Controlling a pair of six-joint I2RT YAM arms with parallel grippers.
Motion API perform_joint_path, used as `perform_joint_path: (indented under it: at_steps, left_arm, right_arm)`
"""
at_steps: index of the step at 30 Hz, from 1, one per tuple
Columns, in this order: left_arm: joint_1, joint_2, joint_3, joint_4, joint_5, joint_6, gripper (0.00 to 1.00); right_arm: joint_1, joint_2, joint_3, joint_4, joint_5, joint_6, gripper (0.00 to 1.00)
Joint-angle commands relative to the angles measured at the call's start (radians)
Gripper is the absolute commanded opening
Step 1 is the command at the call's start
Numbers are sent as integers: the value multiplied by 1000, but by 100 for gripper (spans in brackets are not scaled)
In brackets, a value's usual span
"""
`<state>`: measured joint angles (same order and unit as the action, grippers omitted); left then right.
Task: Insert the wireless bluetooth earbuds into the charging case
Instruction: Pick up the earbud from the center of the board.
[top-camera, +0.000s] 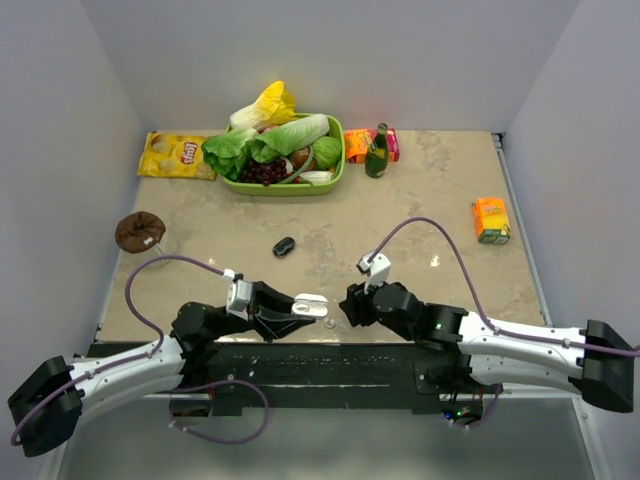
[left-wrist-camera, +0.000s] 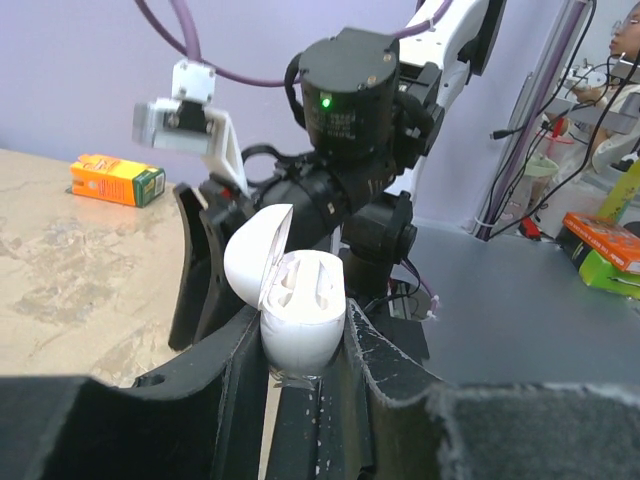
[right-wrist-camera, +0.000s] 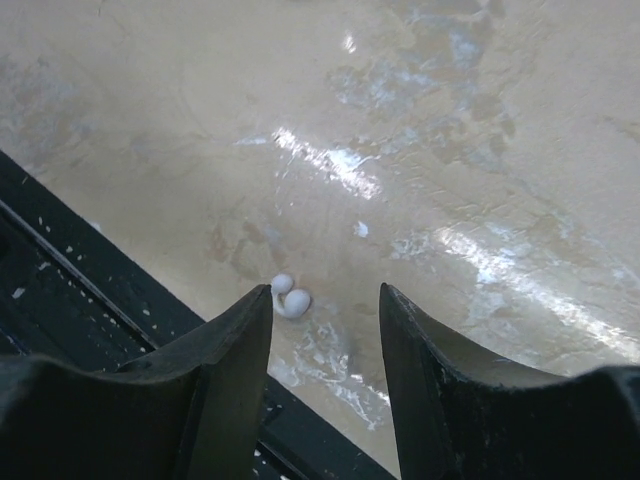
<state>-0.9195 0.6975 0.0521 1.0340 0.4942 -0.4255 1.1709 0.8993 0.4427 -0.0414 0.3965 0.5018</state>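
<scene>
The left gripper (left-wrist-camera: 298, 345) is clamping the white charging case (left-wrist-camera: 300, 305) upright between its fingers, lid (left-wrist-camera: 255, 262) hinged open. I cannot tell whether its sockets are already filled. Just beside it, the right gripper (right-wrist-camera: 323, 295) is hanging over the table (right-wrist-camera: 480, 120) with its jaws about half open and holding nothing. A whitish earbud (right-wrist-camera: 290, 298) is lying below them, closer to one finger (right-wrist-camera: 235, 345) than to the other.

The step in hand looks like picking up that bud. Centring the jaws over it before closing should help, since it is tiny and glossy. The black rail (right-wrist-camera: 90, 290) at the table's near edge is running close by, so a nudge could roll the bud off.

Farther out, a black oval case (top-camera: 284, 246) is sitting well apart. Beyond it lie a juice carton (top-camera: 490, 220), a green basket (top-camera: 340, 172) of vegetables and a bottle (top-camera: 377, 150), none in the way.
</scene>
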Motion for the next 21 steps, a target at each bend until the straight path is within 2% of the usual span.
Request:
perform_joint_path:
  at_steps: [1, 5, 10, 12, 17, 21]
  left_arm:
    - [-5, -16, -47, 26, -34, 19, 0]
    - [-5, -23, -51, 24, -37, 17, 0]
    - [-5, -55, -52, 9, -49, 14, 0]
    - [-5, -61, -52, -5, -52, 17, 0]
    - [-5, -82, -49, -40, -57, 19, 0]
    - [-5, -104, -52, -60, -62, 21, 0]
  right_arm:
    - [-1, 104, 2, 127, -113, 3, 48]
    - [-1, 223, 10, 162, -133, -3, 43]
    - [-14, 256, -6, 215, -143, 3, 37]
    - [-23, 285, -2, 227, -194, -9, 35]
    - [-25, 346, -13, 299, -263, -3, 12]
    - [-24, 363, -27, 333, -289, 11, 1]
